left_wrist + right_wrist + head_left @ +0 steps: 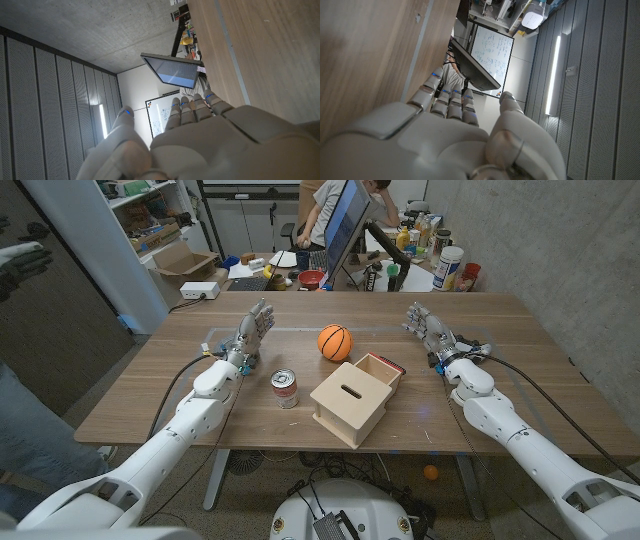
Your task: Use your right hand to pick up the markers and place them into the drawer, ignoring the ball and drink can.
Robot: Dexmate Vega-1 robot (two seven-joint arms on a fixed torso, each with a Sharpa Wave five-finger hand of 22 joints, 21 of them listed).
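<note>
Can (285,388) left of box (356,398)

1. Ball (335,342): orange with black lines.
2. Drink can (285,389): red and white, silver top.
3. Drawer (356,399): pale wood.
4. Bench (150,385): brown woodgrain.
5. Left hand (253,332) and right hand (429,331): grey-white.

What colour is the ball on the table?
Orange with black lines, a small basketball; the head view shows it best.

No text, brand or number can be read. Handwriting is seen on a whiteboard (490,57) in the right wrist view, but it is too small to be made out. The label on the drink can (285,389) is blurred.
</note>
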